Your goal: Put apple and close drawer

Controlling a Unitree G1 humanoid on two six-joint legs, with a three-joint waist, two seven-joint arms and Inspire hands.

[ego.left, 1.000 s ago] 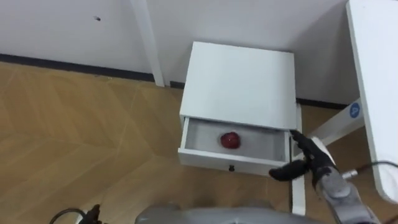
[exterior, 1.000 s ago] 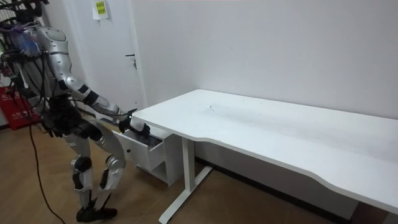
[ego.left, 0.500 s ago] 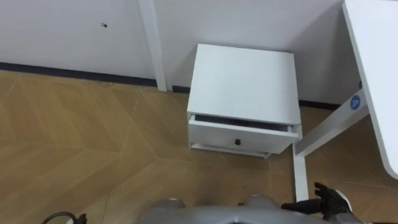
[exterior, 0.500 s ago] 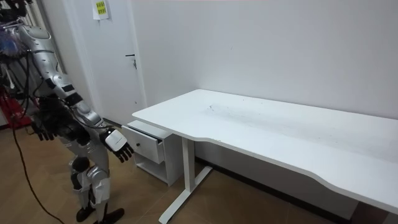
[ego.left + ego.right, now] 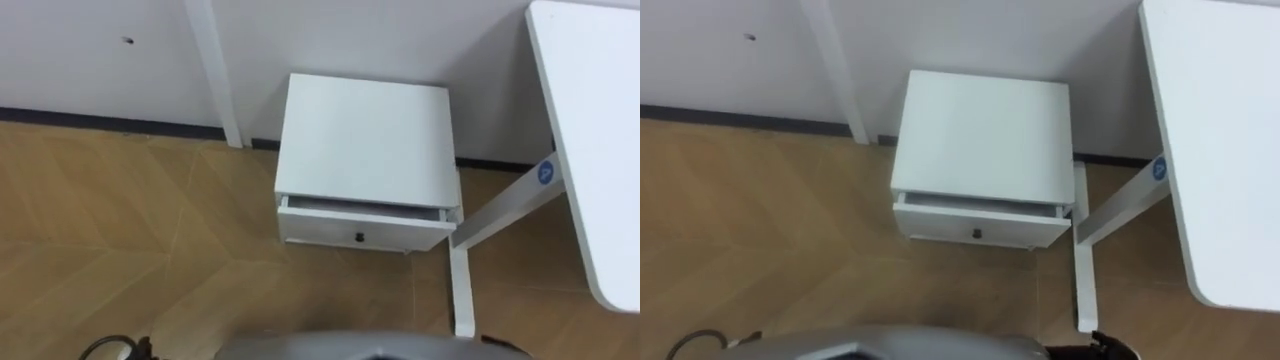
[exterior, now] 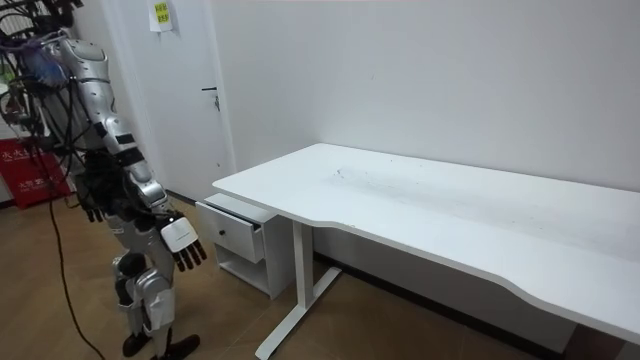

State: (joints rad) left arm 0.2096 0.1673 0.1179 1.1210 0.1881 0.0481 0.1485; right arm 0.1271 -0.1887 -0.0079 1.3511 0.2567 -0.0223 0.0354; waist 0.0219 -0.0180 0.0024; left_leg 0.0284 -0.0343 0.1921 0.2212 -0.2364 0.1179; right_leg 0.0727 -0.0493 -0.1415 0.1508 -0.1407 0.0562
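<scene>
Drawer cabinet against wall, left of desk; drawer at front, slightly out; desk leg just right.

The drawer cabinet looks like smooth, matt white laminate. Its drawer front is the same, with a small dark knob. At nine o'clock of it, the floor is wood-look herringbone with a soft sheen. At three o'clock, the desk top is smooth matt white, its leg painted white.

You have a white cabinet, its white drawer with a dark knob. At 9 o'clock lies brown chevron-patterned floor; at 3 o'clock, a white desk and a blue sticker.
</scene>
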